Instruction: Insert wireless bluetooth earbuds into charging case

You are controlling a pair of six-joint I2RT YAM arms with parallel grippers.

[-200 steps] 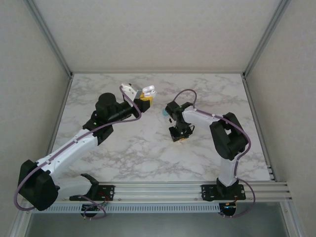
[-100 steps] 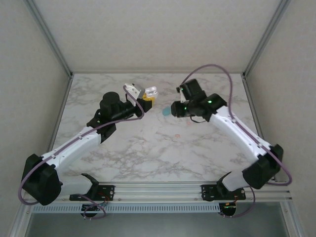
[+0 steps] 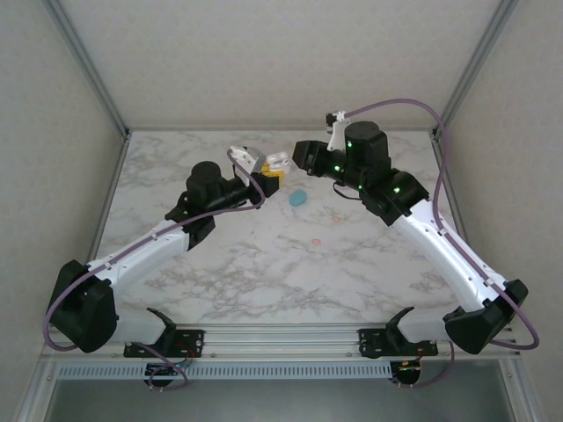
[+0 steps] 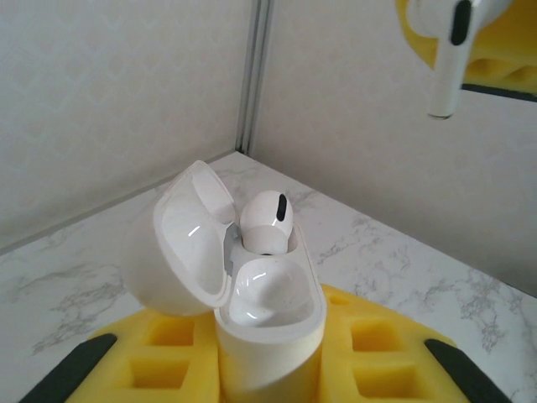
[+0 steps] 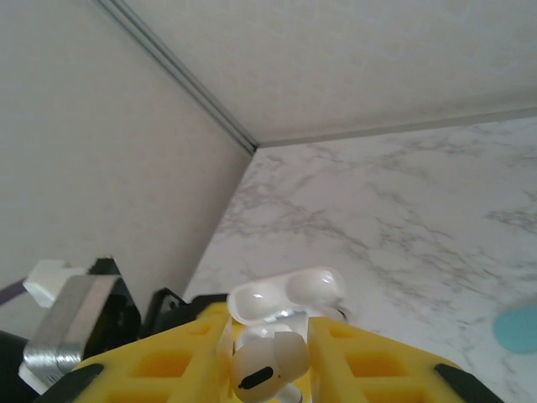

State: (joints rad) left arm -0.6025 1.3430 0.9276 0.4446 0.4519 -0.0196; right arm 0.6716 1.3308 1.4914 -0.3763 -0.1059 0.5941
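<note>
**A:** From above, where is the charging case [image 3: 278,162]?

**B:** It is held up off the desk [image 3: 220,272], clenched in the jaws of the left gripper [image 3: 271,171]. The right gripper [image 3: 301,155] hovers just right of the case. From this view I cannot tell what its jaws hold. A teal disc [image 3: 299,197] lies on the desk, a little nearer than the case.

**A:** And from the left wrist?

**B:** The case stands upright between the yellow pads [image 4: 377,353], with its lid tipped back to the left. A seated earbud [image 4: 267,220] sits in the far socket of the case, and the nearer socket shows its glossy hollow. A second earbud [image 4: 445,59] hangs stem down, above and to the right of the case and apart from it.

**A:** The right wrist?

**B:** There the right jaws grasp that second earbud between yellow fingers [image 5: 369,361]. The open case is just beyond it. The teal disc lies on the desk to the right of the case.
</note>
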